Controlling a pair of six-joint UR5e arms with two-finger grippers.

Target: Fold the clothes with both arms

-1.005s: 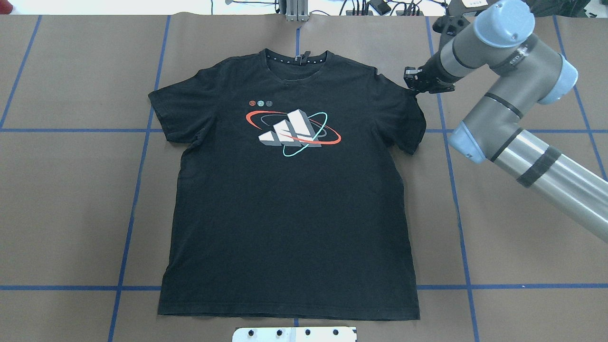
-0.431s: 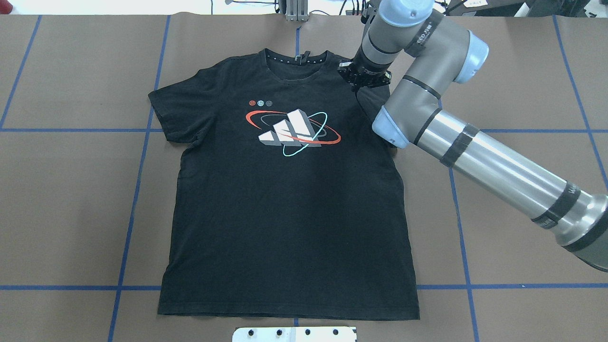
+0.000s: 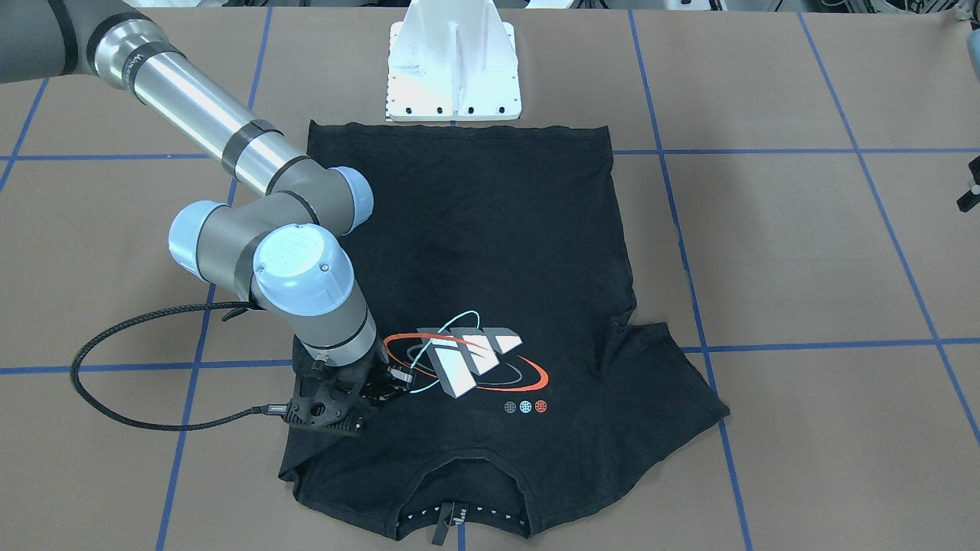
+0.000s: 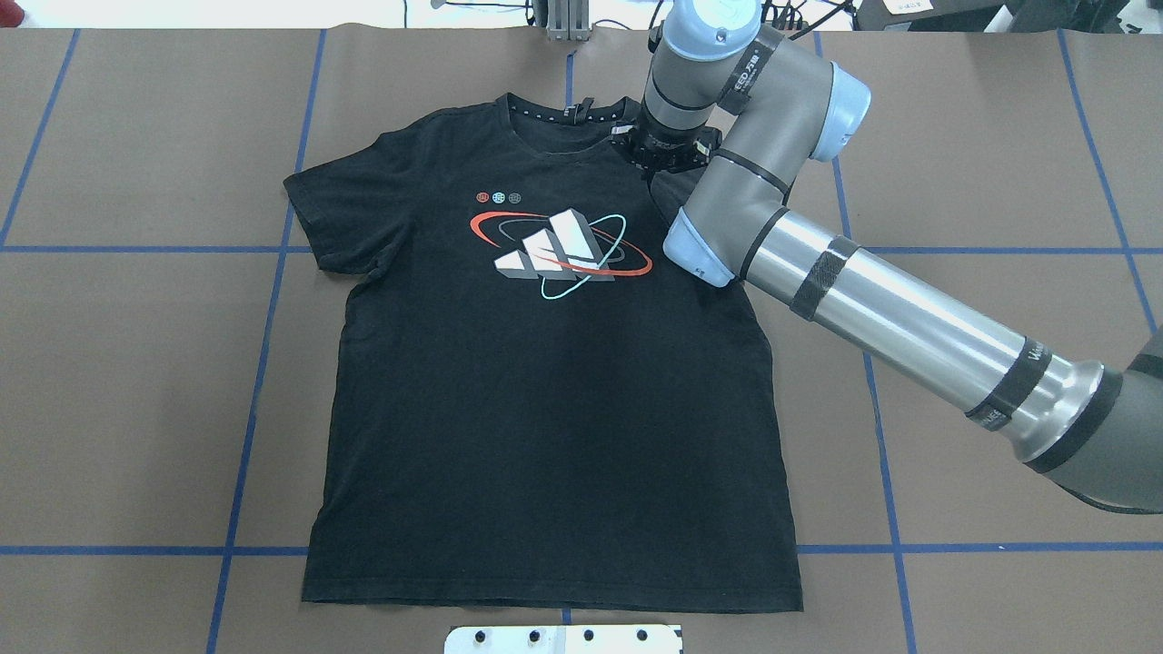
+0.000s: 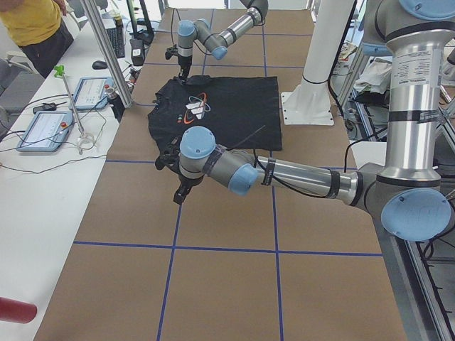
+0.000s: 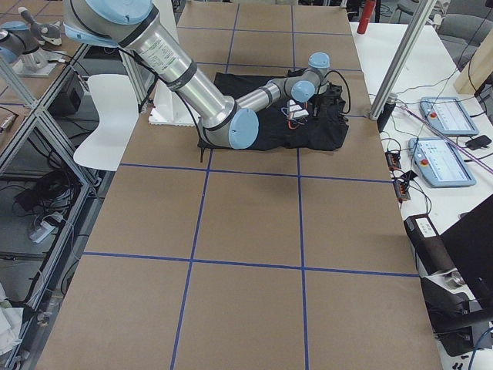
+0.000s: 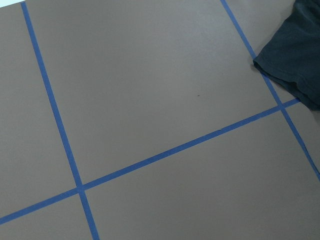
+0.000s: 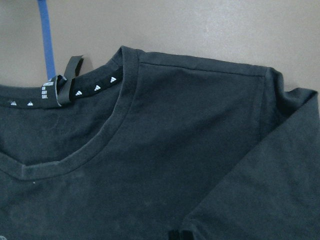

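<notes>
One sleeve [image 8: 260,190] of the T-shirt [image 4: 545,409] lies doubled in over the chest, its corner running up into the right gripper [image 3: 390,379]. Jaws look clamped on that hem edge, though the fingertips barely show in the wrist view. Shirt flat on the table [image 4: 999,409], graphic [image 4: 559,245] up.

From this gripper:
- collar [image 8: 115,110] just beside it, toward the shirt's midline
- bottom hem [image 4: 554,599] well off toward the robot base, so the long axis runs base-ward from the tool
- other sleeve [image 4: 341,213] spread flat, across the chest

Left gripper [image 5: 181,190] hangs off the cloth beyond that sleeve, well away from it. Gaping or clenched, cannot tell.

Judgement: let go here. The mirror fold falls to the left arm, the nearer.
</notes>
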